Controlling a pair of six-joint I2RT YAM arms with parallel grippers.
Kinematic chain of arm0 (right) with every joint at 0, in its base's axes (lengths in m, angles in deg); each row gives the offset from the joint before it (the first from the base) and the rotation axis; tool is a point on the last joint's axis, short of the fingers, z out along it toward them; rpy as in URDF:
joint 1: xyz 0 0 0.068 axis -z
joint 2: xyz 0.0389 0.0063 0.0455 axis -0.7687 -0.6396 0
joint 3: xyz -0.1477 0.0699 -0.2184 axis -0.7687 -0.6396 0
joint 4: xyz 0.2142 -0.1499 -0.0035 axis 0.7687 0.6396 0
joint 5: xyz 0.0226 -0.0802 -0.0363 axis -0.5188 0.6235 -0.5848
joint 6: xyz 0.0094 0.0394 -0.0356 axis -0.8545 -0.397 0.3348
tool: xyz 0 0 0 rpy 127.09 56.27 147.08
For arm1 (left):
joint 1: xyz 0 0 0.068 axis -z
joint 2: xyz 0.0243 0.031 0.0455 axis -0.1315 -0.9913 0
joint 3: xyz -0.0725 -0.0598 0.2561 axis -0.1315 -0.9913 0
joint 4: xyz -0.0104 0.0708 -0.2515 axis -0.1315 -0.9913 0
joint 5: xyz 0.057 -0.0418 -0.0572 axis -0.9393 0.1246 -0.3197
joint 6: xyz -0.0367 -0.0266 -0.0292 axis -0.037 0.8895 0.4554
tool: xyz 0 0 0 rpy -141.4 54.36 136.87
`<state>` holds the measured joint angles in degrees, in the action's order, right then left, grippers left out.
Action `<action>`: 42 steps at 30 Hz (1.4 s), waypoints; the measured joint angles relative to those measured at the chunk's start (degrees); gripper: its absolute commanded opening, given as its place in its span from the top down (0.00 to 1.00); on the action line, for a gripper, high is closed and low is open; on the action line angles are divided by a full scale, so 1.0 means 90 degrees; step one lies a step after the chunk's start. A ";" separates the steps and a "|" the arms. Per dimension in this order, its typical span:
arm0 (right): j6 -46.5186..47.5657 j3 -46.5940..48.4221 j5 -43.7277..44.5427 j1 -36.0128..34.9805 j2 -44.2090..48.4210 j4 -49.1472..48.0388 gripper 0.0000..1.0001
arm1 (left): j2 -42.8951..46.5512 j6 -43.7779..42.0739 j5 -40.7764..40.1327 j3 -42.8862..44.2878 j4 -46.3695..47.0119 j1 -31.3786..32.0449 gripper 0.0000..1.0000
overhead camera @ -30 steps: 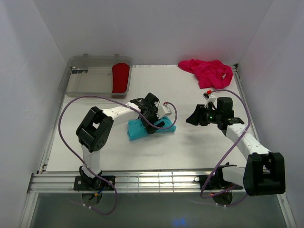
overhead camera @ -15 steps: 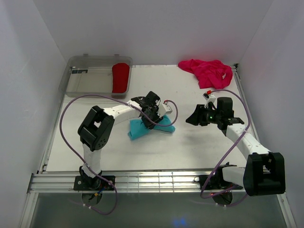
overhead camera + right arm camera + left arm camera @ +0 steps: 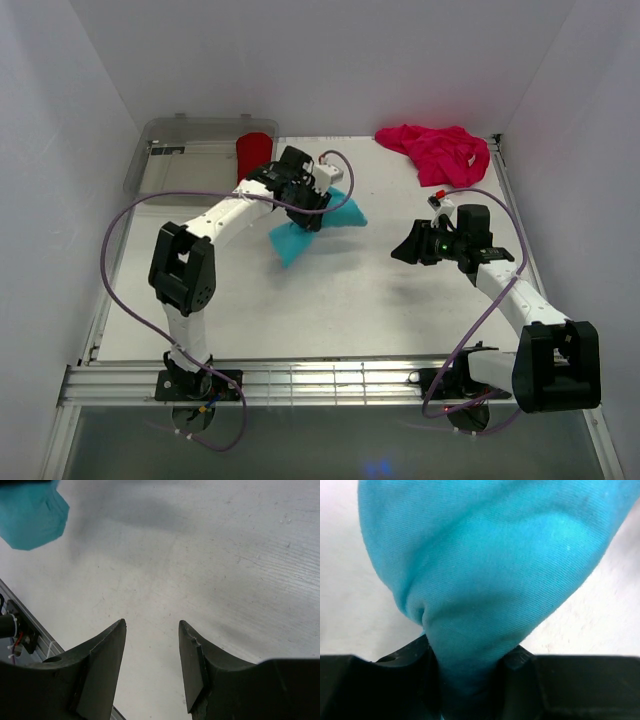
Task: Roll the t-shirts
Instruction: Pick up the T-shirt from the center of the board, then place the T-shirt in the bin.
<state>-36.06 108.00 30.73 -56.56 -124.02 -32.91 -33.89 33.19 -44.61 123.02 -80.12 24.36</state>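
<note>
1. Grips a bunched fold of the soft turquoise-blue cloth t-shirt [image 3: 485, 580] in the left jaws, closed partway, with the cloth pinched tight between the two black fingers [image 3: 405, 680].
2. Holds that shirt [image 3: 312, 228] raised over the middle-back of the pale grey bench [image 3: 350, 310], just beside the clear plastic bin [image 3: 180, 170], with the bundle hanging below the jaws and its lower end toward the near side.
3. Cannot tell whether that lower end touches the bench.
4. Shows the right jaws parted about halfway with nothing between the dark fingers [image 3: 102, 665], only bare bench beneath, and one end of the turquoise-blue cloth [image 3: 32, 517] off to the upper left in the right wrist view.
5. At the far right corner of the bench, a crumpled magenta-pink cloth t-shirt [image 3: 437, 152], well apart from both jaws.
6. Inside the bin, at its right end, a rolled red cloth t-shirt [image 3: 250, 157], partly hidden behind the left arm [image 3: 225, 212].
</note>
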 measured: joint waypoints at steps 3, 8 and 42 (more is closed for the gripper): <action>-0.0046 0.0000 0.0002 0.0000 0.0010 0.0002 0.48 | 0.0277 0.0296 -0.0068 0.0345 0.0350 -0.0284 0.75; -0.0070 0.0000 0.0027 0.0000 0.0136 0.0061 0.48 | 0.0483 0.0464 -0.0539 0.1326 0.0678 -0.0911 0.74; -0.0017 0.0005 0.0442 0.0007 0.0138 0.0423 0.47 | -0.3514 0.1853 -0.1428 0.3708 0.0843 -0.3755 0.30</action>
<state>-36.22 108.04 34.70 -56.50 -122.78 -29.11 -65.52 49.87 -57.46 156.39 -72.53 -9.43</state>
